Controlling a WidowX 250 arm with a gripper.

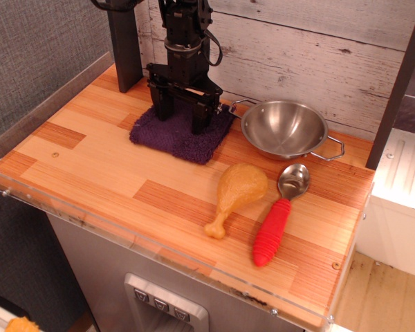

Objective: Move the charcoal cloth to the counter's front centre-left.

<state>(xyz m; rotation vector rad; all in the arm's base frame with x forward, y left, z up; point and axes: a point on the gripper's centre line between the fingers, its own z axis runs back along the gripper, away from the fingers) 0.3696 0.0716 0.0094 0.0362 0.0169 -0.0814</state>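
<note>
Nearest me the counter [90,176] is bare at its front centre-left, which is where the cloth must end up. To the right lie a toy drumstick [234,196] and a red-handled spoon [280,214], with a steel bowl [284,128] behind them. The cloth [182,131] lies flat at the back, centre-left, just beside the bowl. It is roughly square, so it has no real long axis; one corner points toward the front right. My claw [182,117] stands upright over the cloth's middle, fingers spread wide and tips down at the pile, nothing gripped yet. To do this well I should press in and pinch a good fold, then lift clear before swinging forward, away from the bowl.
</note>
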